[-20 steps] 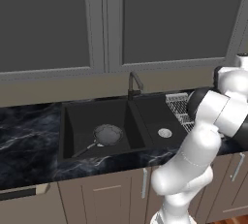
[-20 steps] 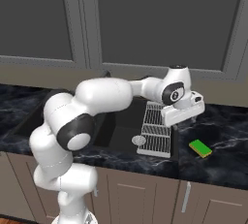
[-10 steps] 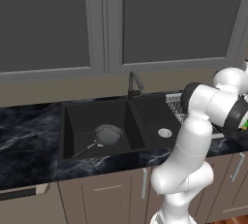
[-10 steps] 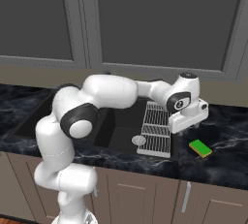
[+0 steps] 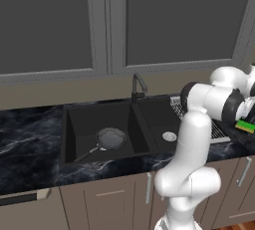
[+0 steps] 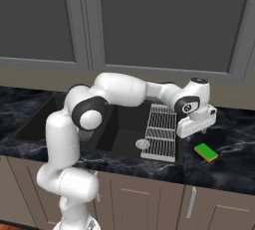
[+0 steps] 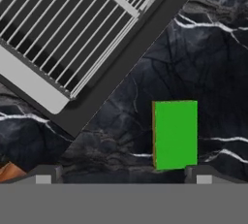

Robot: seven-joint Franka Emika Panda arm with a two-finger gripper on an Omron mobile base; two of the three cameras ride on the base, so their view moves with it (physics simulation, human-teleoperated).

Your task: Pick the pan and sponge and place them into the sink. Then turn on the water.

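Note:
The grey pan (image 5: pixel 110 138) lies in the left bowl of the black sink (image 5: pixel 99 107), its dark handle pointing to the front left. The green sponge (image 6: pixel 205 152) rests flat on the dark marble counter, right of the sink. My gripper (image 6: pixel 200 131) hovers just above and behind the sponge, clear of it. In the hand view its jaws stand open with nothing between them, and the sponge (image 7: pixel 175 134) sits just ahead of the right fingertip (image 7: pixel 198 173). No water is in view at the dark faucet (image 5: pixel 138 85).
A wire dish rack (image 6: pixel 162 132) lies over the right bowl, its corner (image 7: pixel 72 29) close to the sponge. The round silver drain (image 5: pixel 169 136) shows in the right bowl. Grey cabinet doors rise behind the counter. The counter's front edge runs just beyond the sponge.
My arm has swung right, from over the dish rack to above the counter by the sponge. The jaws stayed open. Pan and sponge have not moved.

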